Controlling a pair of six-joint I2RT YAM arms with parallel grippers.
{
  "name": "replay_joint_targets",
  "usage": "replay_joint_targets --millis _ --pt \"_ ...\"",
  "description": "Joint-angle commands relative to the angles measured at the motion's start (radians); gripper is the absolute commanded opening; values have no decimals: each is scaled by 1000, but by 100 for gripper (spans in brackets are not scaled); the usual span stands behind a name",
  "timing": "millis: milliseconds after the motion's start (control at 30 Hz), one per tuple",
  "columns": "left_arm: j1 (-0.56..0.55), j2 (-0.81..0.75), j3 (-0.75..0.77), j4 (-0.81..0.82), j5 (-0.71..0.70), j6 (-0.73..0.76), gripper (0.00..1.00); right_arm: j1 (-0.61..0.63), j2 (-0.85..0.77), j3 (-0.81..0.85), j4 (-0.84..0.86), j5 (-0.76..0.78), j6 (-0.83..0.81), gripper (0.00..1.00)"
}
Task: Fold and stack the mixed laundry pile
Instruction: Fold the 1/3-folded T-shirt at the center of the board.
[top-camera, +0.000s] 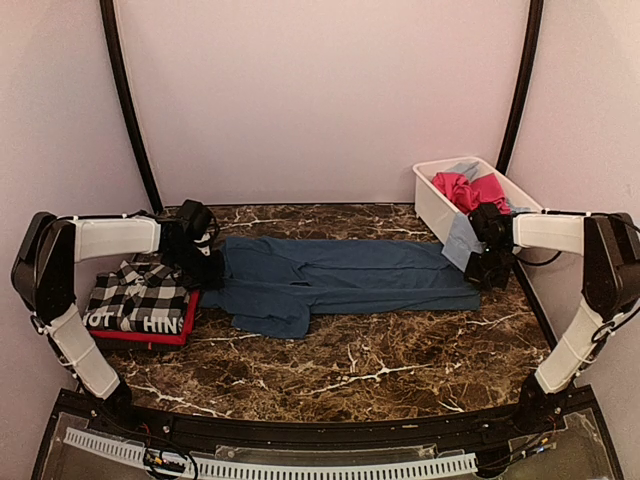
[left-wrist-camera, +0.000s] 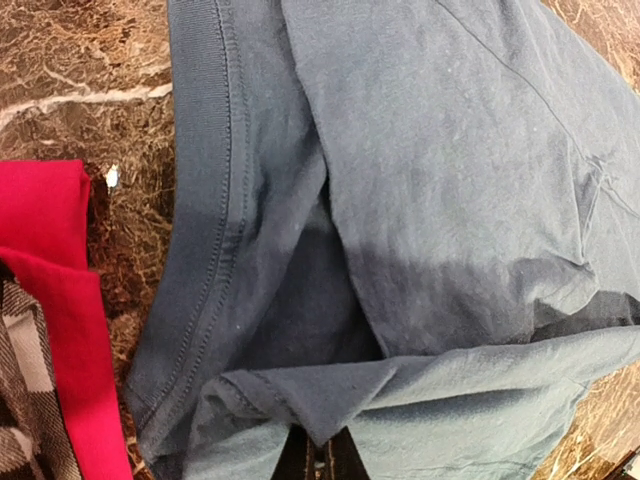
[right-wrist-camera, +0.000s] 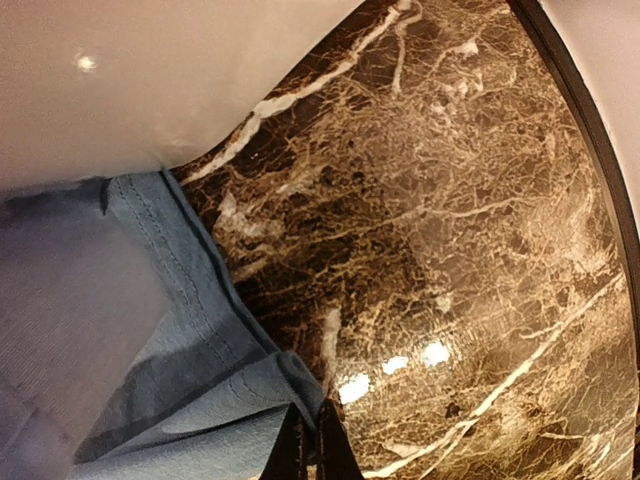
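A navy blue tee (top-camera: 340, 280) lies stretched out flat across the middle of the marble table. My left gripper (top-camera: 205, 268) is at its left end, shut on a folded corner of the cloth (left-wrist-camera: 330, 400). My right gripper (top-camera: 488, 270) is at the tee's right end, shut on a hemmed corner (right-wrist-camera: 300, 385). At the left, a folded black-and-white checked garment (top-camera: 140, 295) with white lettering rests on a folded red tee (top-camera: 150, 338). In the left wrist view the red tee (left-wrist-camera: 50, 230) lies just beside the navy tee's hem (left-wrist-camera: 200, 250).
A white plastic tub (top-camera: 430, 200) stands at the back right, right behind my right gripper. It holds pink pieces (top-camera: 465, 188), and a light blue piece (top-camera: 462, 240) hangs over its front wall. Black frame rails run along the table's sides and near edge.
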Motion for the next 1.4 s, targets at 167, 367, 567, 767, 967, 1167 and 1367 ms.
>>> replay_joint_targets --millis 167,367,567,767,967,1167,1367 --pt "28 27 26 -13 -41 7 0 -9 56 66 88 -11 -66 0" --pt "29 -29 -4 -13 -42 8 0 -9 -60 -26 164 -24 -37 0" --pt "28 -79 -25 -10 -40 4 0 -5 -160 -122 296 -71 -38 0" --pt "30 -61 -4 1 -46 5 0 -5 -171 -163 406 -82 -57 0" --pt "32 -21 9 29 -47 -4 0 -4 -124 -179 464 -72 -56 0" --pt "40 6 1 61 -66 -10 0 -5 -91 -207 524 -84 -64 6" --pt "42 17 -11 71 -82 -20 15 -5 -165 -231 511 -86 -61 37"
